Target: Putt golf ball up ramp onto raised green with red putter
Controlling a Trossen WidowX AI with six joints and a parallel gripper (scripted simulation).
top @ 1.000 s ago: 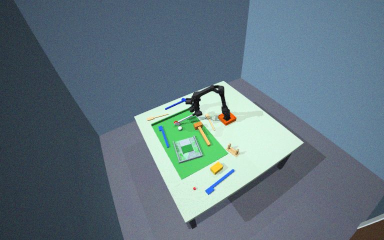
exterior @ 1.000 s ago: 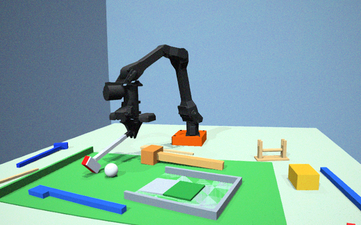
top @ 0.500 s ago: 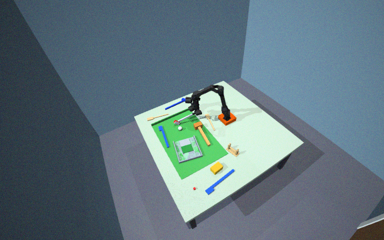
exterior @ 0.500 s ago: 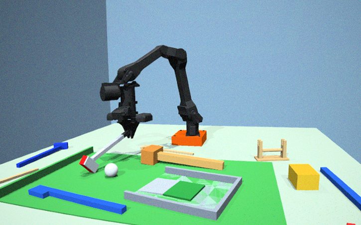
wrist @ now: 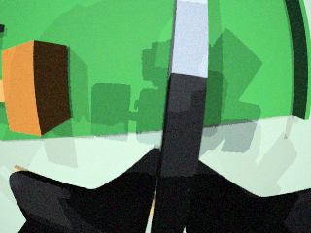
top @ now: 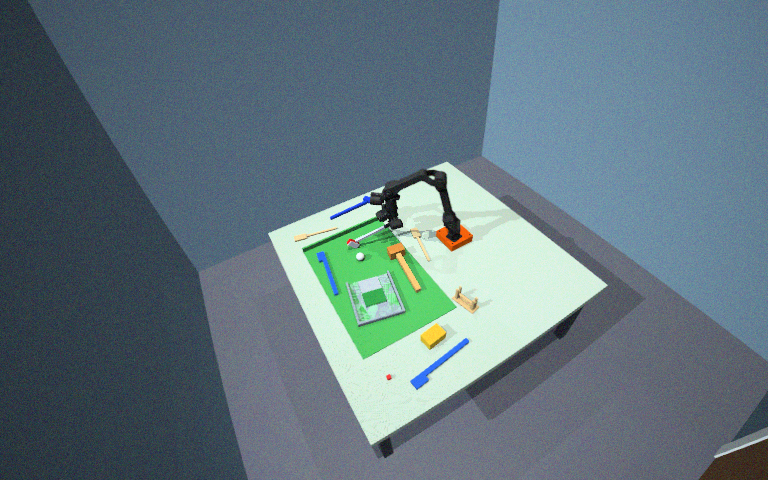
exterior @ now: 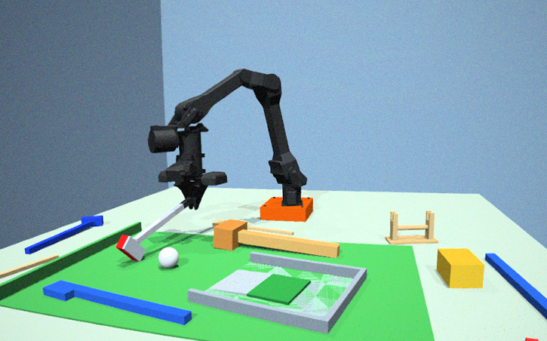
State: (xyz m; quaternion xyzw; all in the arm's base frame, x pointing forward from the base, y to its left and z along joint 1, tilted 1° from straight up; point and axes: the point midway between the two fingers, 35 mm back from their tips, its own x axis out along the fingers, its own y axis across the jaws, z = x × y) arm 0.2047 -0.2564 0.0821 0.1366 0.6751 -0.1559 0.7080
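Observation:
My gripper (top: pixel 391 226) (exterior: pixel 192 203) (wrist: pixel 168 155) is shut on the dark grip end of the red putter. The putter's pale shaft (exterior: pixel 161 221) (wrist: pixel 190 39) slopes down to its red and light grey head (top: pixel 353 243) (exterior: pixel 131 249). The head is tilted, low over the mat; whether it touches is unclear. The white golf ball (top: pixel 360 256) (exterior: pixel 168 257) rests on the mat beside the head, apart from it, on the side toward the ramp. The raised green (top: pixel 373 297) (exterior: pixel 279 289) is a dark green square beyond the pale ramp (exterior: pixel 233 281), inside grey walls. It bears no ball.
An orange-headed mallet (top: pixel 395 251) (exterior: pixel 230 235) (wrist: pixel 21 87) lies on the mat's robot side. A blue club (top: pixel 328 273) (exterior: pixel 129 303) lies on the opposite side. A dark green rail (exterior: pixel 67 261) (wrist: pixel 297 58) edges the mat behind the putter head. A yellow block (exterior: pixel 459 269) and wooden stand (exterior: pixel 412 240) are farther off.

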